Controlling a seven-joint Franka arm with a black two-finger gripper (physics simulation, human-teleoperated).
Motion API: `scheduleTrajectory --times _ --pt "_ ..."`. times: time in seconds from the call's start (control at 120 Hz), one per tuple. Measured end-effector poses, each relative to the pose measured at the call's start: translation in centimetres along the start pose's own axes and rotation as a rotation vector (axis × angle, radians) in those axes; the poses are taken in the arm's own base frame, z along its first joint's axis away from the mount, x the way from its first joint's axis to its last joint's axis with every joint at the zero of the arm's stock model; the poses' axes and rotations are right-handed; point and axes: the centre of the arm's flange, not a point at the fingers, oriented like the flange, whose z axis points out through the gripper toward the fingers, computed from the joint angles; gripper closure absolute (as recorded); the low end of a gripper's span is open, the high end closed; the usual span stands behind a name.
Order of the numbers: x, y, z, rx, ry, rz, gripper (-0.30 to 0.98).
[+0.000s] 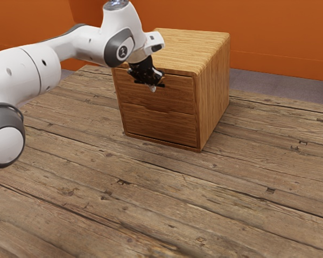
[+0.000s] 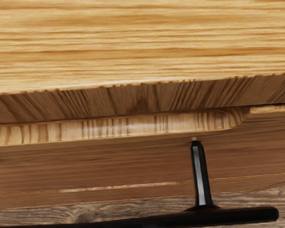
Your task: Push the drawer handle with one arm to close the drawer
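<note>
My gripper is at the upper drawer's front, over the middle of the black bar handle; whether its fingers are apart is hidden. The upper drawer front looks about level with the lower front. From above, the wrist view has the handle as a dark bar with a post running to the drawer front. Behind the handle, the drawer's pale upper edge lies just under the cabinet top. Contact between gripper and handle cannot be made out.
The wooden cabinet stands on a plank surface, with its lower drawer below the handle. My arm comes in from the exterior view's left. An orange wall rises behind the cabinet.
</note>
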Motion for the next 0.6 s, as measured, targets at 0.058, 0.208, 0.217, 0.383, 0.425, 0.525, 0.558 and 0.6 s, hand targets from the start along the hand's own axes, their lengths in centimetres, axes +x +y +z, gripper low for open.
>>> scheduleTrajectory --times 0.058,0.208,0.217,0.383,0.425,0.525,0.558,0.6 --pt "-0.4 0.0 -1.0 -0.002 -0.009 -0.002 0.79" --pt "-13.7 -1.4 -17.3 0.007 -0.081 -0.045 0.67" --pt "-14.2 -1.5 -18.3 0.007 -0.080 -0.048 0.65" --pt "-17.0 -4.4 -30.2 0.015 -0.087 -0.116 0.32" --pt "-17.2 -4.6 -31.8 0.017 -0.101 -0.120 0.26" --pt "-18.0 -4.8 -34.9 0.023 -0.136 -0.124 0.17" --pt "-18.3 -5.0 -35.3 0.026 -0.154 -0.124 0.15" --pt "-18.7 -5.0 -35.6 0.027 -0.174 -0.122 0.13"
